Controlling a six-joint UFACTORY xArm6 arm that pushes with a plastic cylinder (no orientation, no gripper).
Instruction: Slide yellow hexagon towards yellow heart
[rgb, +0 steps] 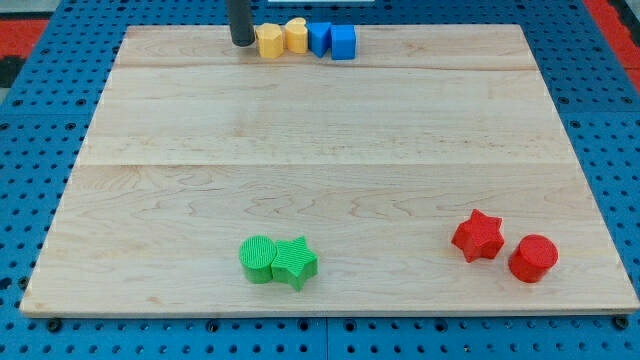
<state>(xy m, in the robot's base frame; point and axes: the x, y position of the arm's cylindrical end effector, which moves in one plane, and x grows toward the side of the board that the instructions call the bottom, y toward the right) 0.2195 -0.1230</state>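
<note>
The yellow hexagon (269, 41) sits at the view's top edge of the wooden board (330, 170). The yellow heart (295, 34) touches it on its right. My tip (242, 43) stands just left of the yellow hexagon, close to or touching its left side. The rod rises out of the view's top.
Two blue blocks, one (319, 38) next to the heart and a blue cube (343, 42) on its right, continue the row. A green cylinder (258, 259) and green star (295, 263) sit at the bottom centre. A red star (477, 236) and red cylinder (532, 258) sit at the bottom right.
</note>
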